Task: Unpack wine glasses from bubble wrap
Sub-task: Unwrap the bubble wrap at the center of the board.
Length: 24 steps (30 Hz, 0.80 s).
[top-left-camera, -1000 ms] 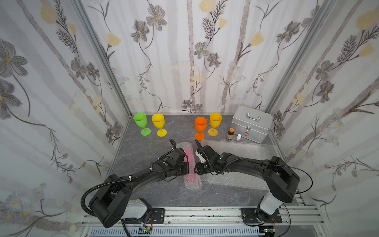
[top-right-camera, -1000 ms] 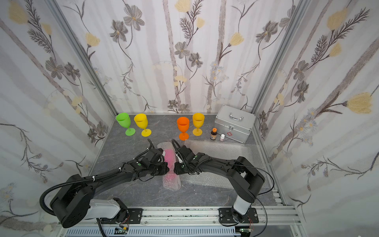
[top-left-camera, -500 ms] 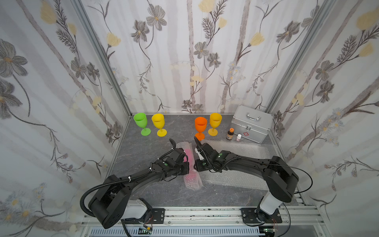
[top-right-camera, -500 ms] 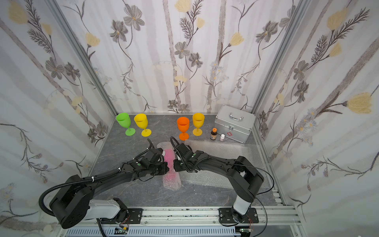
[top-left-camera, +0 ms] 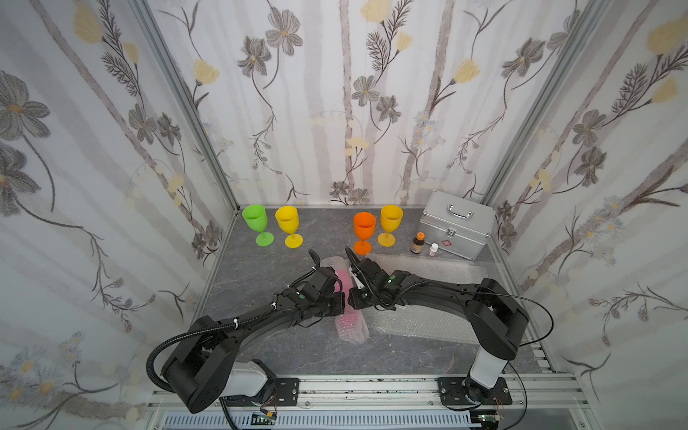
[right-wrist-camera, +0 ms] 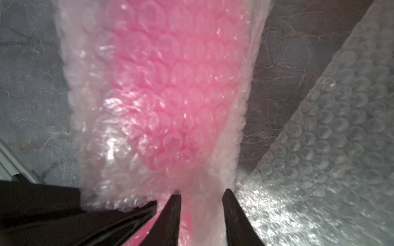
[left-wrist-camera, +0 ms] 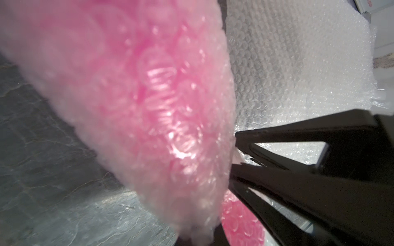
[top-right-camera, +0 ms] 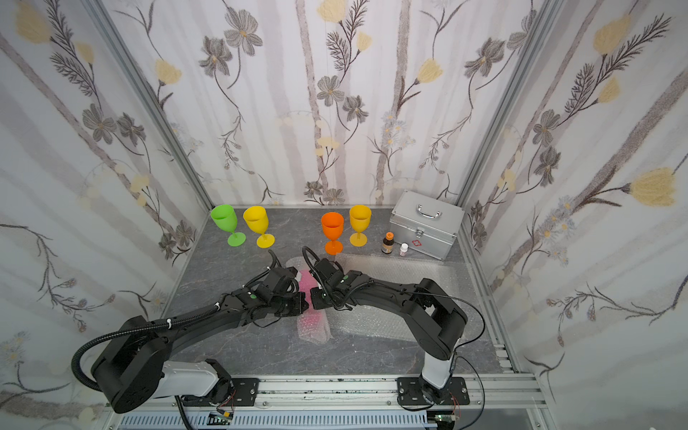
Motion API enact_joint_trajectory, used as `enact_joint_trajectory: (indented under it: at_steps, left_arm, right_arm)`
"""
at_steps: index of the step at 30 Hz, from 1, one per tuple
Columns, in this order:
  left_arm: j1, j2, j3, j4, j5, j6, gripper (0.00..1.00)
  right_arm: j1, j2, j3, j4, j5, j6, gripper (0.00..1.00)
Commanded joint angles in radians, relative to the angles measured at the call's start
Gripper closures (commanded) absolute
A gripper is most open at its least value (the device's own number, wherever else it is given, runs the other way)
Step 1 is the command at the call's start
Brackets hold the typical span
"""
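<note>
A bubble wrap roll (top-left-camera: 352,327) (top-right-camera: 314,327) lies mid-table, and a hot pink wine glass (right-wrist-camera: 170,85) shows through it. My left gripper (top-left-camera: 338,280) (left-wrist-camera: 198,240) is shut on the wrap's edge, its own fingertips hidden under the plastic. From the opposite side, my right gripper (top-left-camera: 353,277) (right-wrist-camera: 202,192) has its two fingers (right-wrist-camera: 174,204) closed around a narrow part of the wrapped roll. The green (top-left-camera: 256,219), yellow (top-left-camera: 287,221), orange (top-left-camera: 364,225) and amber-yellow (top-left-camera: 391,217) wine glasses stand upright at the back.
Flat bubble wrap sheets (top-left-camera: 428,268) (top-right-camera: 391,268) lie right of the roll, under the right arm. A silver case (top-left-camera: 456,229), a brown bottle (top-left-camera: 418,244) and a small white bottle (top-left-camera: 433,249) stand at the back right. Walls close in on three sides.
My right gripper has edged slightly toward the back along the roll. The left arm and the roll have barely moved.
</note>
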Motion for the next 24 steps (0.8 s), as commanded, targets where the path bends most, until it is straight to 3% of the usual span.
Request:
enact_joint_trajectory:
  at_steps: [1, 11, 24]
  left_arm:
    - [0.000, -0.001, 0.018, 0.004, 0.007, 0.007, 1.00]
    - [-0.001, 0.002, 0.010, 0.021, 0.040, 0.016, 1.00]
    - [-0.004, 0.016, 0.002, 0.026, 0.038, 0.014, 1.00]
  right_arm:
    - [0.001, 0.011, 0.012, 0.000, 0.023, -0.008, 0.65]
    - [-0.033, 0.005, 0.014, 0.016, 0.040, -0.010, 0.65]
    - [-0.067, -0.006, 0.020, 0.077, -0.030, 0.001, 0.65]
